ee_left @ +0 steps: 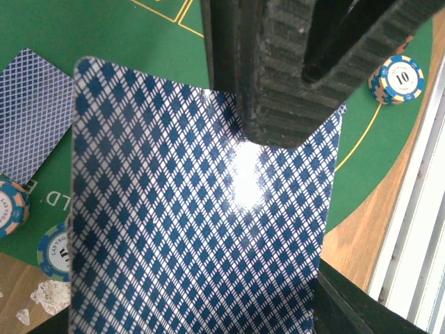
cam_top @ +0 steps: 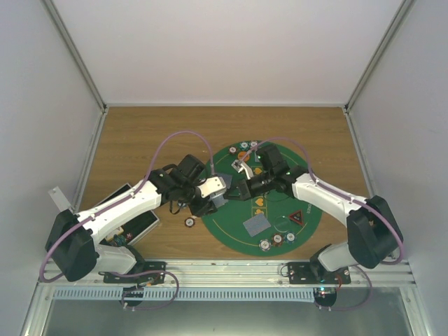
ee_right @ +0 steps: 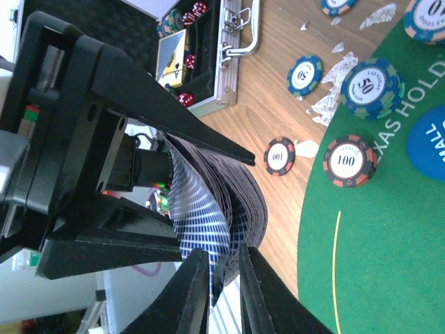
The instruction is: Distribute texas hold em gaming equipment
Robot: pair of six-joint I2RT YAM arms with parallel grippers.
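Over the left side of the round green mat (cam_top: 231,231), mid-tabletop (cam_top: 140,140), left fingers (ee_right: 188,129) clamp bowed blue diamond-backed playing cards (ee_left: 195,229) while right fingers (ee_right: 195,292) stand slightly open at their edge; friction could drag 2 cards out together.

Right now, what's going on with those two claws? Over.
Left gripper shut on card deck. Right gripper slightly open at deck's edge, cards bowed. Poker chips loose on green mat below, clear of both grippers.

soft, even light from above in the overhead view. a white glare patch burns mid-frame on the playing card (ee_left: 195,243) in the left wrist view; the right wrist view's lower left is dark, blurred.
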